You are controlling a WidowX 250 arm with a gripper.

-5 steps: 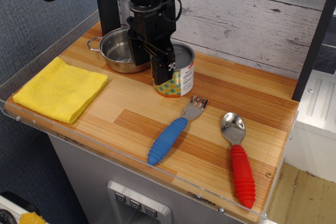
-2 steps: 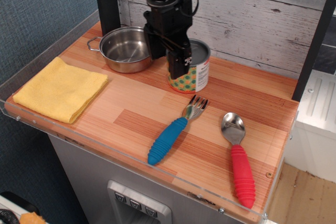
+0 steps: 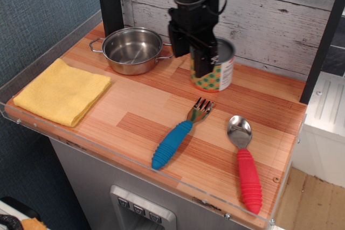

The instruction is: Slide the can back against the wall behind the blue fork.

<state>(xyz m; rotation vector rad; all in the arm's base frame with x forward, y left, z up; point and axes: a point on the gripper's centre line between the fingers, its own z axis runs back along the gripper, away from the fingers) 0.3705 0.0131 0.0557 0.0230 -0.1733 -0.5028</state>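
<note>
The black gripper (image 3: 200,52) comes down from above at the back of the table, its fingers (image 3: 200,60) lowered over the left side of the can (image 3: 215,68) and covering part of the label. It looks clamped on the can's near-left rim, though the far finger is hidden, so the grip cannot be confirmed.

The can stands upright — long axis vertical, silver top facing up — directly under and just right of the gripper, its dotted label and white panel showing to the right of the fingers. It sits near the wall (image 3: 269,20), though whether it touches the planks cannot be told.

In front of the can lies the blue fork (image 3: 180,134), tines pointing back and right toward it, handle running toward the table's (image 3: 135,106) front edge.
</note>
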